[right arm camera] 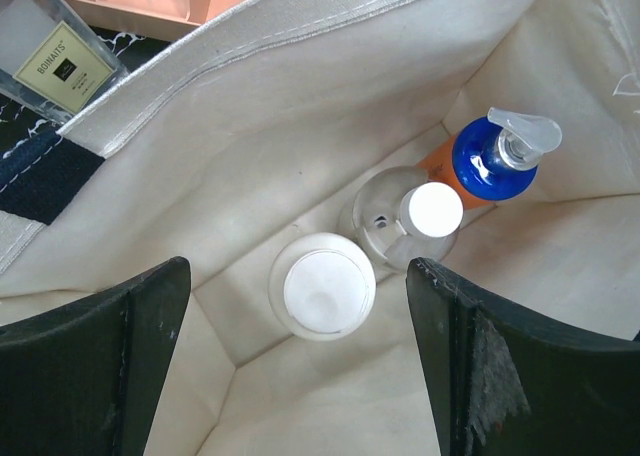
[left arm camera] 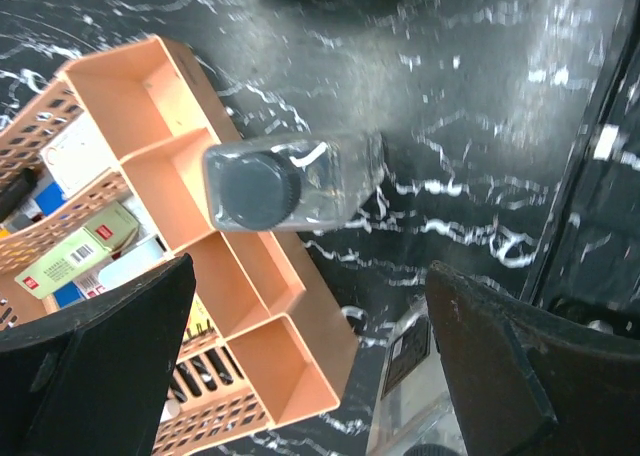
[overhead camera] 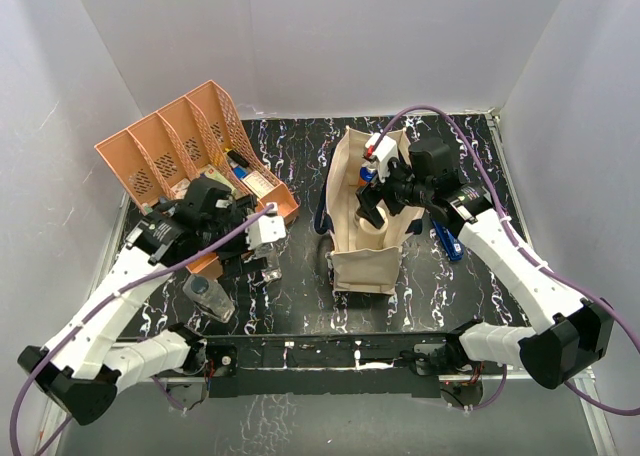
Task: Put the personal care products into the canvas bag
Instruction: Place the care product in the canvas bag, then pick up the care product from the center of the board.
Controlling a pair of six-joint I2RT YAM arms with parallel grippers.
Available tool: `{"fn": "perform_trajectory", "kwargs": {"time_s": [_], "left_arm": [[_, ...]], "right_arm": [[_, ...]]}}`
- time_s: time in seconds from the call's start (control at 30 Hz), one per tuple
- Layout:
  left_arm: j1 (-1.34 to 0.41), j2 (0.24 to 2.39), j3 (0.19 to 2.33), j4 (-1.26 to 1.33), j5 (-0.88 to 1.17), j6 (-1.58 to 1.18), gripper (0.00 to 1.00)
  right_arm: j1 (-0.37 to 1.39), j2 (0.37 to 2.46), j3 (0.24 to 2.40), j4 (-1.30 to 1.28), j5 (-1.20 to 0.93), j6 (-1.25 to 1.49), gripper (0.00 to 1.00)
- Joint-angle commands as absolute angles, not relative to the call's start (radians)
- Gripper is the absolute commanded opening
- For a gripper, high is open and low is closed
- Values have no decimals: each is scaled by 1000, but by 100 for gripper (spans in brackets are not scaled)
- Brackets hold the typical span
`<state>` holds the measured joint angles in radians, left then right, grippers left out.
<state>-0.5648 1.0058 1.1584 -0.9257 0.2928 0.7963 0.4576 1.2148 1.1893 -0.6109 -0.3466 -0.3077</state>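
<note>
Overhead: my left gripper [overhead camera: 258, 241] hovers wide open by the orange tray [overhead camera: 140, 166], right gripper [overhead camera: 372, 191] open over the canvas bag [overhead camera: 365, 261]. Left wrist: clear dark-capped bottle [left arm camera: 290, 181] stands beyond my spread fingers [left arm camera: 100, 366]; I'd centre, drop straight, squeeze its body. Right wrist: three bottles [right arm camera: 322, 286] already inside.

Bright, even light fr. above; glare on table [left arm camera: 480, 126] (L wrist view blurry).

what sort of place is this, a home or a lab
Probably a robot test cell, not a home: plain white walls box in a black marbled table, a left arm and right arm are bolted at its near edge, and a canvas bag and orange tray sit as props.
</note>
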Motion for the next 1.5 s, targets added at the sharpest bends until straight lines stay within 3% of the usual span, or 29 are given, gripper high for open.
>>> {"fn": "perform_trajectory", "kwargs": {"time_s": [0.0, 0.8, 1.1, 1.3, 1.47], "left_arm": [[-556, 1067, 1182, -1050, 226, 998, 97], [-499, 1408, 1407, -1233, 388, 1637, 97], [-531, 1462, 1371, -1274, 409, 1734, 96], [-572, 1488, 1360, -1226, 418, 1665, 91], [-589, 1526, 1375, -1242, 397, 1616, 76]], "right_arm": [[455, 1196, 1240, -594, -338, -291, 92], [453, 1206, 1242, -570, -324, -284, 93], [443, 1197, 1244, -570, -305, -285, 93], [425, 1187, 1239, -578, -304, -279, 93], [416, 1184, 1235, -579, -305, -273, 93]]}}
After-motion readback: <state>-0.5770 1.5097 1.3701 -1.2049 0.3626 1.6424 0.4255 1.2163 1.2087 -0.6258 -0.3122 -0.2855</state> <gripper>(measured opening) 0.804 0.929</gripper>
